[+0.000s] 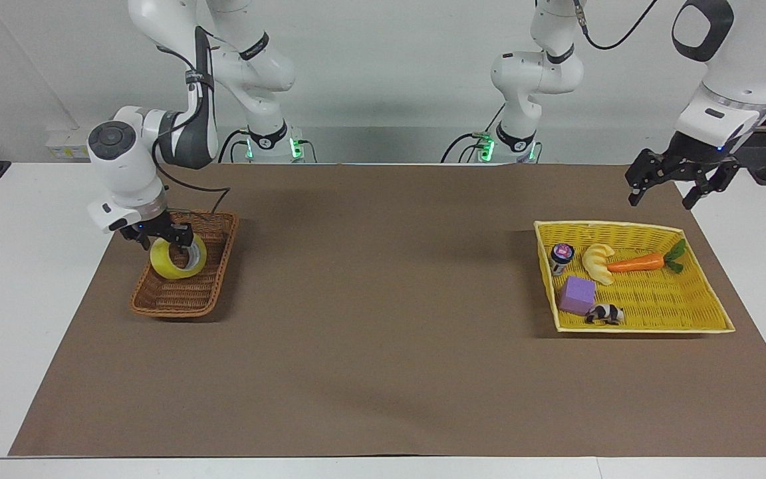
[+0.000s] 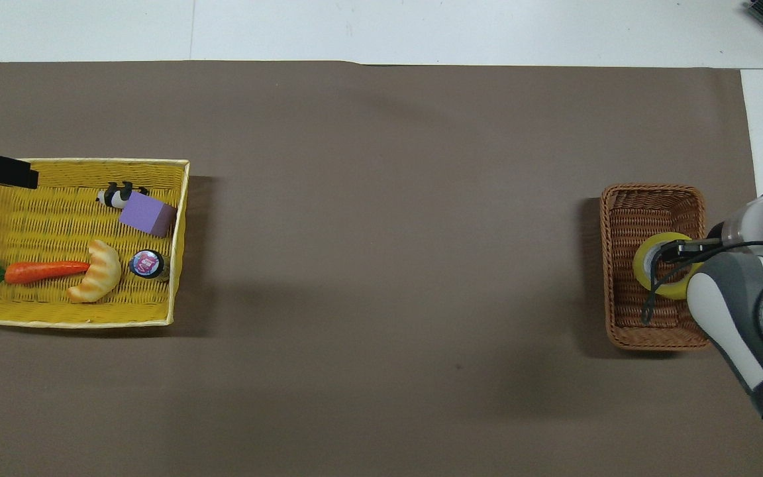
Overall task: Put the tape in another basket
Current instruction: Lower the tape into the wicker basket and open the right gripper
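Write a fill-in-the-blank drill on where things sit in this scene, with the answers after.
1. The tape lies in the brown ____.
2. The right gripper is over the ____.
3. The carrot lies in the ____ tray.
4. The left gripper, jaws open, hangs near the tray's edge nearest the ____.

Answers: basket; tape; yellow; robots

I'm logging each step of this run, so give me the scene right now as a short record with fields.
tape: yellow roll down inside the brown wicker basket, tilted
right gripper: at the tape's upper rim, over the brown basket
left gripper: open, waiting in the air by the yellow tray basket
yellow tray contents: carrot, purple block, croissant toy, small jar, panda figure
task status: tape is in the brown basket
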